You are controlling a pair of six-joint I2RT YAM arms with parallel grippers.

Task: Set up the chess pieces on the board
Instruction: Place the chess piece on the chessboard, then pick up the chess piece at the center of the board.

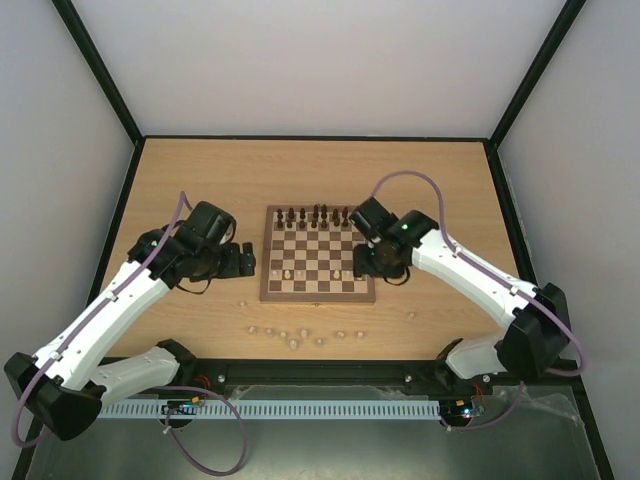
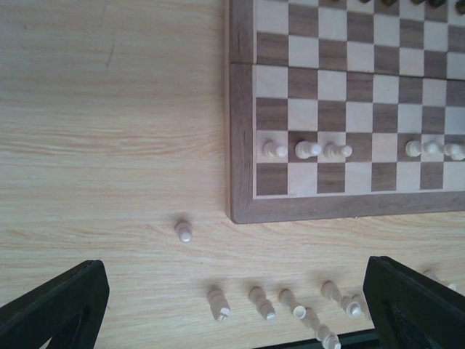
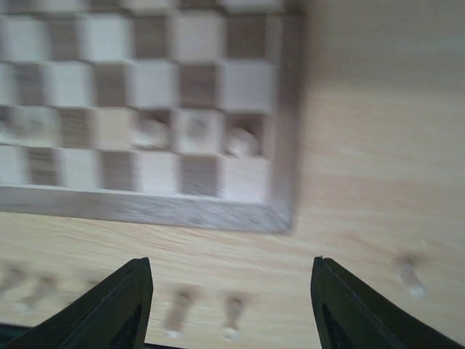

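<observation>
The board (image 1: 268,290) lies mid-table. Dark pieces (image 1: 315,216) line its far rows, and a few pale pawns (image 1: 290,272) stand near its front. Several pale pieces (image 1: 293,341) lie loose on the table in front of it. My left gripper (image 1: 246,262) hovers open and empty left of the board. In the left wrist view (image 2: 232,309) it is above the loose pieces (image 2: 261,303), with the board border (image 2: 240,145) and a lone pawn (image 2: 184,231) beyond. My right gripper (image 1: 361,262) is open and empty over the board's right edge. Its wrist view (image 3: 231,309) is blurred.
One pale piece (image 1: 410,314) lies alone to the right of the board and also shows in the right wrist view (image 3: 410,280). Black frame rails (image 1: 320,372) border the table's near edge. Both arm bases sit at the near corners.
</observation>
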